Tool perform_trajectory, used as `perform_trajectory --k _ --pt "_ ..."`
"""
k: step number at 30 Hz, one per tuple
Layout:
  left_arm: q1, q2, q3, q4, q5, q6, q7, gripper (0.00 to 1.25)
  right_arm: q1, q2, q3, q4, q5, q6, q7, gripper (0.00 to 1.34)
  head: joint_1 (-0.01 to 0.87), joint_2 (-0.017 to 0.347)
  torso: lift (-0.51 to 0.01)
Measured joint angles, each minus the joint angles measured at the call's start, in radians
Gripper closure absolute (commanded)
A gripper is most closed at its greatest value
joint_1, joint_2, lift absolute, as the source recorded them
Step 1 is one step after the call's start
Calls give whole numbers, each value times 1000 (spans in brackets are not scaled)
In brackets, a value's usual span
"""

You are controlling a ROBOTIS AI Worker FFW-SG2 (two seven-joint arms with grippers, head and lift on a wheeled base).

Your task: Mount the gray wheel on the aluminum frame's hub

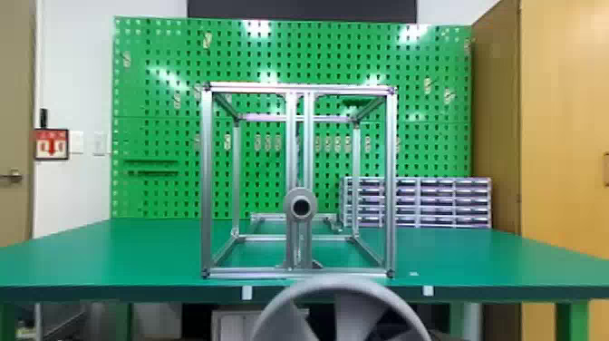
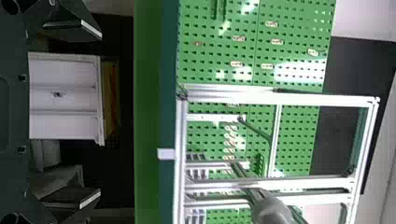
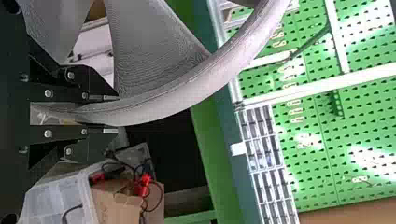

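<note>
i hold the gray wheel [image 1: 351, 308] by its thick round rim, broad blades inside, at the bottom of my head view, right of centre and partly cut off. the silver aluminum frame [image 1: 292, 158], an open box, stands upright mid-picture. its hub [image 1: 300, 207], gray with a dark round bore, sits just below centre, apart from the wheel.

Gray wheel [image 1: 337, 282] near aluminum frame [image 1: 206, 181]

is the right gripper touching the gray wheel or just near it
Touching: the right wrist view shows the right gripper closed on the rim of the gray wheel, one finger against each side.
</note>
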Motion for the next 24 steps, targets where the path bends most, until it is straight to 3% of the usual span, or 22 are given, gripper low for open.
perform_trajectory --k 13,24 --pt "-102 12 -48 -116 58 216 47 113 -120 -4 -20 -125 -106 214 -32 1157 -5 6 -499" --pt "-207 23 -112 -175 108 324 126 111 -249 3 -44 -178 -218 396 -120 1157 -5 6 -499"
